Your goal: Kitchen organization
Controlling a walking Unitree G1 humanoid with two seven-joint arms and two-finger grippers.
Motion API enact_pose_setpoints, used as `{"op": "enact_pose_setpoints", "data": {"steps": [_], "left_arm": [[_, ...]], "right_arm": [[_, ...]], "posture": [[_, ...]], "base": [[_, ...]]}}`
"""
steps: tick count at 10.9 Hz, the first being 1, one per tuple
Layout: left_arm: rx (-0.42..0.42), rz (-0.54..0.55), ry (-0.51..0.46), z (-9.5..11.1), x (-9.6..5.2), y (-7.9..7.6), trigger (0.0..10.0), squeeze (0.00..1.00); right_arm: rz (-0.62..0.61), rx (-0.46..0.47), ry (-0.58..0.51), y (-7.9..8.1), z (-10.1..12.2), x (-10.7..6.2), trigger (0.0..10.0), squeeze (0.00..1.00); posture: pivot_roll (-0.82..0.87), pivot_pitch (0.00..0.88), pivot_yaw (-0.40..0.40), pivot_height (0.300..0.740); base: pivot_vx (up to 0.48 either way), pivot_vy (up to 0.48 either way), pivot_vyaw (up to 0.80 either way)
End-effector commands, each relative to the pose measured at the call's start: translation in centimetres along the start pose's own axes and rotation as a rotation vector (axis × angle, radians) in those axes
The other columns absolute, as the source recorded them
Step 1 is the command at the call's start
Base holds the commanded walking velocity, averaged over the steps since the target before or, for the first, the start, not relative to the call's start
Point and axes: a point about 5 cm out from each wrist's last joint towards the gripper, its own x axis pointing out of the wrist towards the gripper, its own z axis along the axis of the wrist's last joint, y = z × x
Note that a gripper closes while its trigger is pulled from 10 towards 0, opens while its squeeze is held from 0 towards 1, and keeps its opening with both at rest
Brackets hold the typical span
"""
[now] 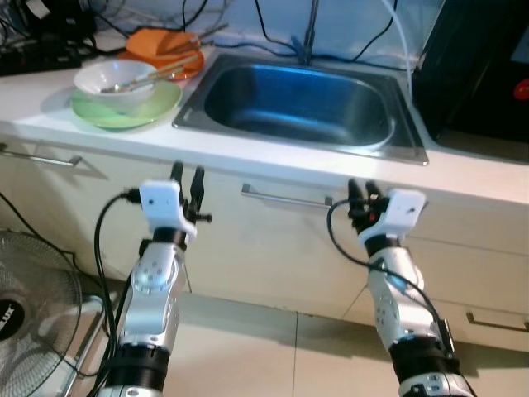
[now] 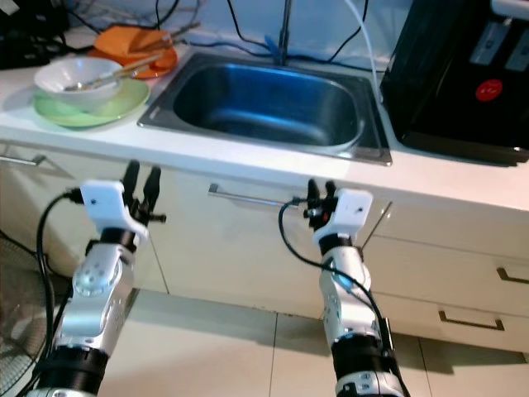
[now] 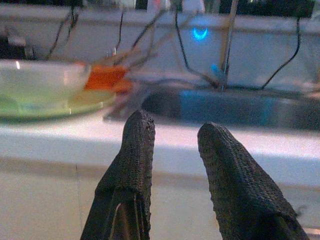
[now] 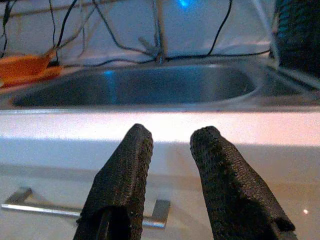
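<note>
A white bowl [image 1: 116, 81] with chopsticks [image 1: 161, 74] lying across it sits on a green plate [image 1: 161, 107] on the white counter, left of the steel sink [image 1: 297, 103]. An orange dish [image 1: 161, 45] stands behind them. My left gripper [image 1: 188, 175] is raised in front of the cabinet just below the counter edge, fingers pointing forward and slightly apart, holding nothing. In the left wrist view the gripper [image 3: 175, 132] faces the counter edge, right of the bowl [image 3: 40, 80] and plate. My right gripper [image 1: 362, 190] hovers open and bare below the sink's front rim, near a drawer handle [image 1: 285, 198].
A faucet [image 1: 311, 33] rises behind the sink. A black appliance [image 1: 488, 74] stands on the counter at the right. Cables and a power strip [image 1: 41, 54] lie at the back left. A floor fan [image 1: 33, 306] stands low on the left, beside my left arm.
</note>
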Motion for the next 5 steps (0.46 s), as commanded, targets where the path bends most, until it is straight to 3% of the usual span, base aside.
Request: {"op": "enact_pose_setpoints", "data": {"steps": [1, 3, 5], "left_arm": [[0.011, -0.019, -0.039, 1.1, 0.7, -0.7, 10.0, 0.0], [0.013, 0.001, -0.083, 2.3, 1.4, -0.8, 10.0, 0.0], [0.014, 0.003, -0.087, 2.4, 1.5, -0.8, 10.0, 0.0]], "right_arm": [[0.009, 0.004, -0.045, 0.3, 1.3, 0.7, 10.0, 0.0], [0.036, 0.015, -0.116, 1.4, 3.4, 1.4, 10.0, 0.0], [0.041, 0.004, -0.106, 1.3, 3.3, 1.3, 10.0, 0.0]], "posture": [[0.19, 0.041, -0.053, 0.74], [0.19, 0.023, -0.049, 0.74], [0.19, 0.017, -0.048, 0.74]], "base": [[0.0, 0.0, 0.0], [0.0, 0.0, 0.0], [0.285, 0.124, 0.0]]}}
